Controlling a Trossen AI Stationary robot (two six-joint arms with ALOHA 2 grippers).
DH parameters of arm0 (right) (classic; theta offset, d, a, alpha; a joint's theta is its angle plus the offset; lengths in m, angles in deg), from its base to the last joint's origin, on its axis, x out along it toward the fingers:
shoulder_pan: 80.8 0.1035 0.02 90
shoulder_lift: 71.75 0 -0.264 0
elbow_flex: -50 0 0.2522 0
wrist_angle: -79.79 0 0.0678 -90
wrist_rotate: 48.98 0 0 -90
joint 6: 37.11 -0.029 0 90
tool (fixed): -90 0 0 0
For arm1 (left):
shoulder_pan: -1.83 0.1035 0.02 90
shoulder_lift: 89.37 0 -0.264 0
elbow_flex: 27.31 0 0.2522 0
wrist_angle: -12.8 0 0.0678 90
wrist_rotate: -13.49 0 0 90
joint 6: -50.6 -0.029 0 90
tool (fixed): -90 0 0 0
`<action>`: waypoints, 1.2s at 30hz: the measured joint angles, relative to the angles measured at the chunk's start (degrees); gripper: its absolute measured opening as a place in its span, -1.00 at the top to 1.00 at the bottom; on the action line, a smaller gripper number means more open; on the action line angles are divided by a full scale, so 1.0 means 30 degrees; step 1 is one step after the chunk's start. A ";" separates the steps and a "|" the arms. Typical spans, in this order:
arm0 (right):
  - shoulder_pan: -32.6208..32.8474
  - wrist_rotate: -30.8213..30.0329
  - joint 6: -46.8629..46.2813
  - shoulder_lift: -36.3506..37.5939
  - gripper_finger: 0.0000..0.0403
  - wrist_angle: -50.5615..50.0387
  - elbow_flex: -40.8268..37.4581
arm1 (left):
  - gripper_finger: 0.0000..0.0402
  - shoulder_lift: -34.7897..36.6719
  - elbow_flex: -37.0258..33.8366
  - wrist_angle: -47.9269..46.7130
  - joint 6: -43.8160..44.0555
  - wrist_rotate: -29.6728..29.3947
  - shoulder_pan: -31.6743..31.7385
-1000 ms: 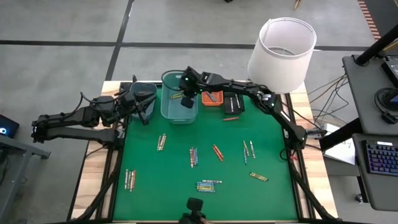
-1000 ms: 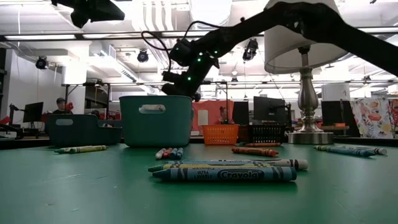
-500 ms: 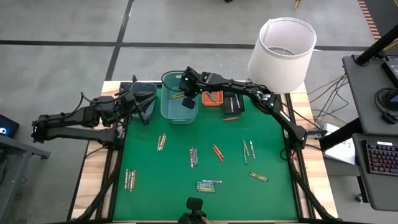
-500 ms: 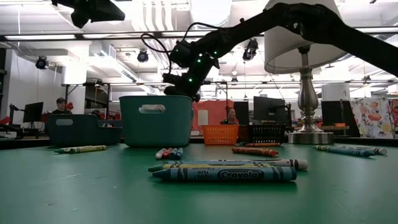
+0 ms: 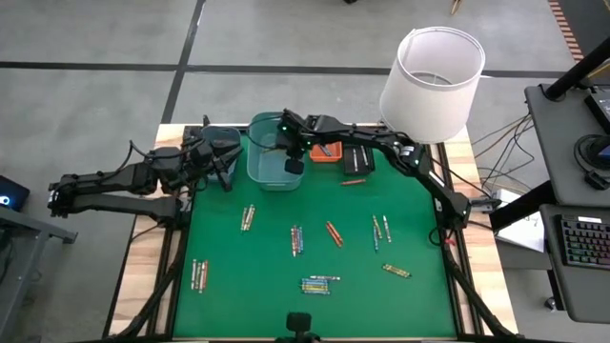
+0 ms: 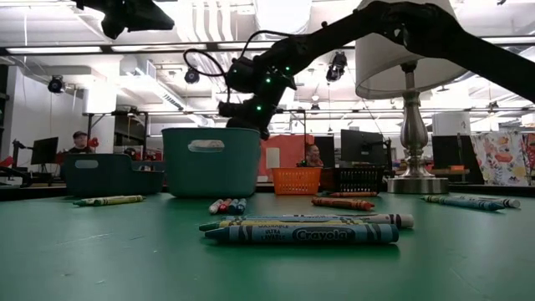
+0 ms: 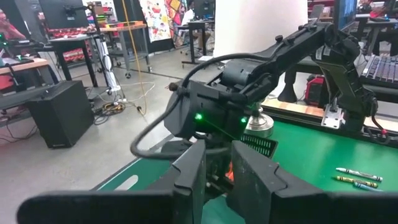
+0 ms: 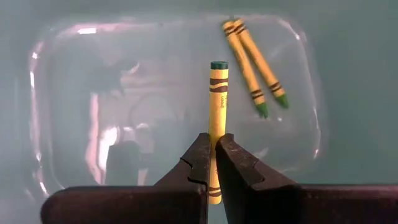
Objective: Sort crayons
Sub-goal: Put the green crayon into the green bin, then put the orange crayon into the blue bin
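Note:
My right gripper [image 5: 294, 164] hangs over the light teal bin [image 5: 259, 164] and is shut on a yellow-green crayon [image 8: 217, 99]. Two more yellow-green crayons [image 8: 254, 62] lie on the bin's floor. Several crayons lie loose on the green mat, among them a pair [image 5: 248, 217], an orange one [image 5: 333, 233] and a bundle near the front [image 5: 319, 284]. My left gripper [image 5: 219, 170] hovers by the dark teal bin [image 5: 221, 141] at the far left, open and empty; its fingers [image 7: 193, 177] show a narrow gap. My right gripper pinches the crayon's paper-wrapped shaft [image 8: 215, 140] between its two fingers, below the crayon's middle. The fingers point down into the bin. The green end [image 8: 219, 65] sticks out past the fingertips and the other end [image 8: 214, 191] shows between the fingers. The crayon is inside the bin, below its rim.
An orange bin [image 5: 327, 149] and a black bin [image 5: 359, 157] stand to the right of the teal bin. A table lamp with a white shade [image 5: 434, 71] stands at the far right corner. A crayon [image 5: 355, 180] lies just in front of the black bin.
My right gripper has shifted a little toward the table's near edge above the light teal bin, still shut on the crayon.

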 joint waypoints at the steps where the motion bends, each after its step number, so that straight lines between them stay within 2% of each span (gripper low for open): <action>1: 0.0002 -0.0021 0.0093 0.0000 0.94 -0.0188 0.0000 | 0.70 0.0000 0.0000 0.0006 0.0000 0.0000 0.0000; 18: -0.0020 -0.0188 -0.0462 0.0000 0.92 0.0236 0.0000 | 0.70 0.0036 0.0000 0.0025 0.0000 0.0000 0.0000; 22: -0.0020 -0.0188 -0.0707 0.0000 0.79 0.0236 0.0007 | 0.70 0.0021 0.0000 0.0028 0.0177 0.0000 0.0000; 30: -0.0020 -0.0196 -0.0551 0.0306 0.37 0.0294 0.0007 | 0.70 0.0000 0.0000 -0.0015 0.1095 0.0007 0.0000; 36: 0.0124 -0.0181 -0.0767 0.2069 0.26 -0.0316 0.0036 | 0.70 -0.0112 0.0000 -0.1239 0.3862 0.0062 0.0000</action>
